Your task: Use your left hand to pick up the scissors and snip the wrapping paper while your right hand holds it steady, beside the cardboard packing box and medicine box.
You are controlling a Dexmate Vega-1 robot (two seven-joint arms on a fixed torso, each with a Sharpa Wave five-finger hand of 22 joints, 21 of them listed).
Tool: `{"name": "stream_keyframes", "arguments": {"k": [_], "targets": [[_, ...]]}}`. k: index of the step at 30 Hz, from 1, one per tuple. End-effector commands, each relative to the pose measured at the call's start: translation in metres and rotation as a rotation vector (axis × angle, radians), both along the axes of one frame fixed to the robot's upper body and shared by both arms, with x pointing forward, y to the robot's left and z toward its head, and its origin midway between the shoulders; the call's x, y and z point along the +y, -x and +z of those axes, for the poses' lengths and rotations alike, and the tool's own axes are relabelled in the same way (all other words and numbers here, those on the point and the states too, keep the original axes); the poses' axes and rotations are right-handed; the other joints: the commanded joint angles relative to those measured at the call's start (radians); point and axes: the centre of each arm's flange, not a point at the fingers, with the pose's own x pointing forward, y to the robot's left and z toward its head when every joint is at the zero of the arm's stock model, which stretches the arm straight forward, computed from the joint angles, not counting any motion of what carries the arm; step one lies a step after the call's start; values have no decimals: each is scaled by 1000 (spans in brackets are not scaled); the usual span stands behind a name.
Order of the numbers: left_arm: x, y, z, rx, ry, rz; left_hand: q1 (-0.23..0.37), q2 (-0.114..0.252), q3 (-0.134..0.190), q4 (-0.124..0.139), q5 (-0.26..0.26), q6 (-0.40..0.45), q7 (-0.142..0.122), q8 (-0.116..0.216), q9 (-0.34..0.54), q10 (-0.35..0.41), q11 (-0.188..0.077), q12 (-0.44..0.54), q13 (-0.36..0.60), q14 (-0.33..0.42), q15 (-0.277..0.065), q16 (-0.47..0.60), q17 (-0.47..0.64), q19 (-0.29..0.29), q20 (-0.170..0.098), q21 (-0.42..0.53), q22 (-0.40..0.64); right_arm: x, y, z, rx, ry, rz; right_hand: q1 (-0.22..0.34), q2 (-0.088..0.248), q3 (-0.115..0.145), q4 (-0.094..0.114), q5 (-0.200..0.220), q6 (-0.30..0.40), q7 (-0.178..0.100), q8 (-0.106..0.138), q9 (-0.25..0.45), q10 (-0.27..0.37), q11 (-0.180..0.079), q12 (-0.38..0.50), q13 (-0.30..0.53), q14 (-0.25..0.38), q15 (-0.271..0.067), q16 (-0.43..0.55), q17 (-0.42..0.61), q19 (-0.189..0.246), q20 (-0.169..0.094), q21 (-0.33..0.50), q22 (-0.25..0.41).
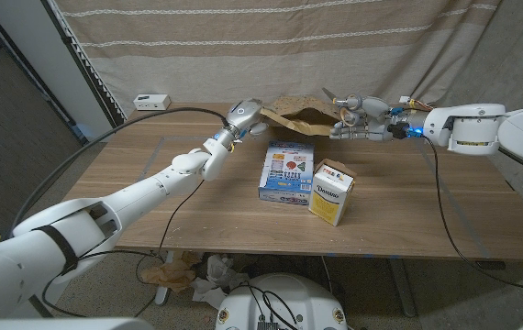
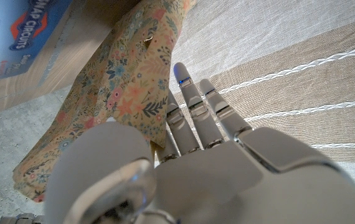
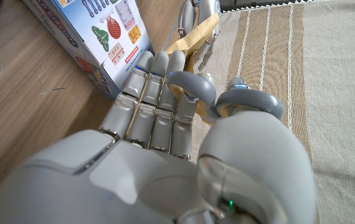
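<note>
Wrapping paper, a crumpled brown sheet with a floral printed face point(image 1: 300, 117), hangs between our two robot hands at the far edge of the wooden desk point(image 1: 197, 215). Its long axis runs side to side. Our right robot hand point(image 1: 358, 119) holds the scissors at one end of the paper, which shows tan in the right wrist view. Our left robot hand point(image 1: 243, 117) sits at the other end; its fingers point(image 2: 193, 109) lie straight along the floral sheet, gripping it. Nearer us stand the blue-and-white printed cardboard box point(image 1: 286, 170) and the small cream carton point(image 1: 331, 191), just beside each other.
</note>
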Motion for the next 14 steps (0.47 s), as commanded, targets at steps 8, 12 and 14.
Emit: {"name": "stream_keyframes", "arguments": {"k": [8, 12, 14], "targets": [[2, 2, 1, -7, 9, 7, 2, 6, 4, -3, 3, 2, 0, 6, 3, 2, -7, 8, 4, -8, -115, 1, 5, -2, -84, 5, 0, 0, -3, 1, -8, 1, -2, 146, 148, 2, 8, -3, 0, 5, 285, 159, 108, -111, 7, 4, 75, -142, 10, 4, -4, 1, 10, 3], [1, 1, 0, -6, 9, 6, 1, 6, 4, -2, 3, 2, 0, 6, 3, 2, -7, 7, 4, -9, -115, 1, 4, -2, -84, 5, 0, -1, -3, 1, -6, 3, -1, 144, 147, 2, 9, -2, 2, 5, 286, 161, 111, -110, 6, 1, 76, -141, 10, 4, -5, 1, 11, 3], [1, 1, -1, -9, 9, 7, 1, 6, 4, -2, 3, 3, 0, 6, 3, 2, -7, 7, 4, -9, -115, 1, 4, -2, -84, 5, 0, -1, -3, 0, -6, 2, 0, 144, 147, 1, 9, -2, 0, 5, 286, 161, 113, -109, 7, 1, 77, -140, 10, 4, -6, 1, 12, 3]]}}
